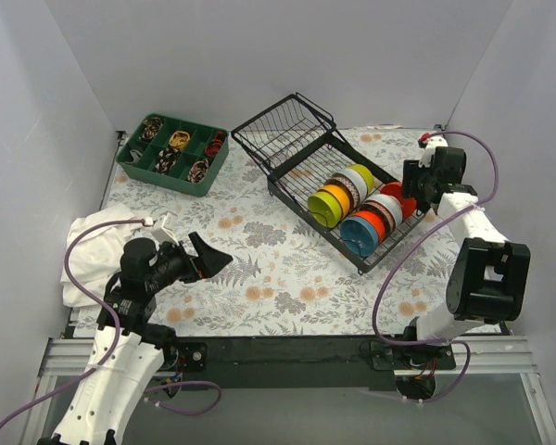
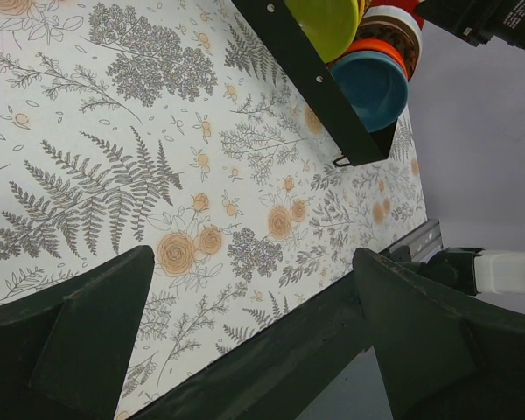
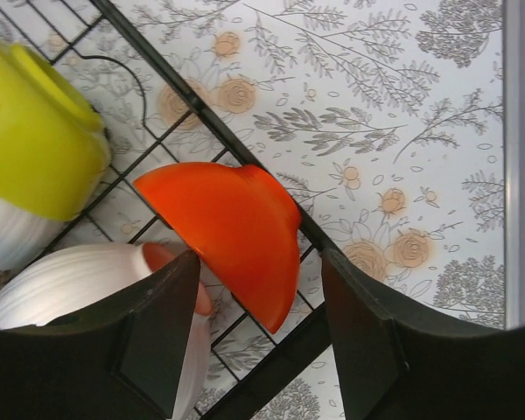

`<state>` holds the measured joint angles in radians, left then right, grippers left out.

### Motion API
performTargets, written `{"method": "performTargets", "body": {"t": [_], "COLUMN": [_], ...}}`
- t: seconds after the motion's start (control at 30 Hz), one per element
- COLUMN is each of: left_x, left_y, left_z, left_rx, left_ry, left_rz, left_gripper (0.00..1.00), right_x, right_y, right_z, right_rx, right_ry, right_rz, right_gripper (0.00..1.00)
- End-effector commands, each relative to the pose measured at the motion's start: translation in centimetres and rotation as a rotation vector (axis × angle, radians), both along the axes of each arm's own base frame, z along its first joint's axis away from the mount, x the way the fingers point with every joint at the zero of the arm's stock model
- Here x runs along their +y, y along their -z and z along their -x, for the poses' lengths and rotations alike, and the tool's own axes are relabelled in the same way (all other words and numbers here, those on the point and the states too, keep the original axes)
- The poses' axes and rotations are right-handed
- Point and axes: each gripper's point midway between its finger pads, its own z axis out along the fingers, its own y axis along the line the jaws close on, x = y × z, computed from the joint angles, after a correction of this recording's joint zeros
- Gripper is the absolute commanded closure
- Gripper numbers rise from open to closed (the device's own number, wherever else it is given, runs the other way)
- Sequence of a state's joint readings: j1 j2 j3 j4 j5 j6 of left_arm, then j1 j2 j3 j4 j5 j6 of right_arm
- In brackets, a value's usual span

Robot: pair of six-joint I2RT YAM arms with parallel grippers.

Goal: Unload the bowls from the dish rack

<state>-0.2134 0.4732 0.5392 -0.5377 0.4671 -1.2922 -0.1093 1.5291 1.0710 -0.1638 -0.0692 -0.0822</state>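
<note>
Unloading is seemingly just beginning: the dish rack (image 1: pixel 285 130) is standing on the right half of the surface (image 1: pixel 259 278) with its bowls (image 1: pixel 357 209) lined up inside, none lying outside it. The right tool (image 3: pixel 258 262) is hovering spread astride the orange bowl (image 3: pixel 236 223), not yet pinching it. The left tool (image 2: pixel 252 255) is gaping wide, holding nothing.

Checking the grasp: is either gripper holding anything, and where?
Nothing held: the open right gripper straddles the red-orange bowl in the black wire dish rack; the left gripper hangs open.
</note>
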Motion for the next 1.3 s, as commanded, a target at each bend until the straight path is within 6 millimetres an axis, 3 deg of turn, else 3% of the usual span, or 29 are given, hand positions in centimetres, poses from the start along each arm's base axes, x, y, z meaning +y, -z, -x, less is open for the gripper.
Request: {"method": "performTargets", "body": {"t": [0.0,0.23,0.3,0.43,0.63,0.7,0.93,1.27], "left_x": [0.2,0.4,0.5,0.5,0.7,0.7,0.7,0.8], "left_y": [0.1,0.2,0.1,0.0,-0.2,-0.1,-0.2,-0.6], "left_z": [-0.2,-0.3,-0.3,-0.3,-0.3,-0.3,-0.3,-0.2], "left_rx": [-0.012,-0.009,-0.01,-0.016,-0.026,-0.025,-0.026,-0.045], "left_ry": [-0.021,-0.036,-0.04,-0.047,-0.057,-0.059,-0.062,-0.064], "left_rz": [-0.002,-0.005,-0.005,-0.003,-0.002,-0.002,-0.001,0.004], "left_gripper": [0.02,0.02,0.02,0.02,0.02,0.02,0.02,0.02], "right_x": [-1.8,-1.7,-0.8,-0.6,-0.4,-0.6,1.6,1.8], "right_y": [0.4,1.4,1.2,0.6,-1.3,-2.1,-4.5,-6.7], "right_z": [-1.5,-1.7,-1.9,-1.8,-1.3,-1.0,-0.6,0.3], "right_rx": [-0.021,-0.007,-0.022,-0.051,-0.096,-0.112,-0.193,-0.252], "right_ry": [0.072,0.096,0.099,0.142,0.213,0.254,0.269,0.414], "right_rz": [0.153,0.287,0.332,0.397,0.515,0.556,0.621,0.706], "right_gripper": [0.35,0.49,0.55,0.77,0.99,0.99,0.99,0.99]}}
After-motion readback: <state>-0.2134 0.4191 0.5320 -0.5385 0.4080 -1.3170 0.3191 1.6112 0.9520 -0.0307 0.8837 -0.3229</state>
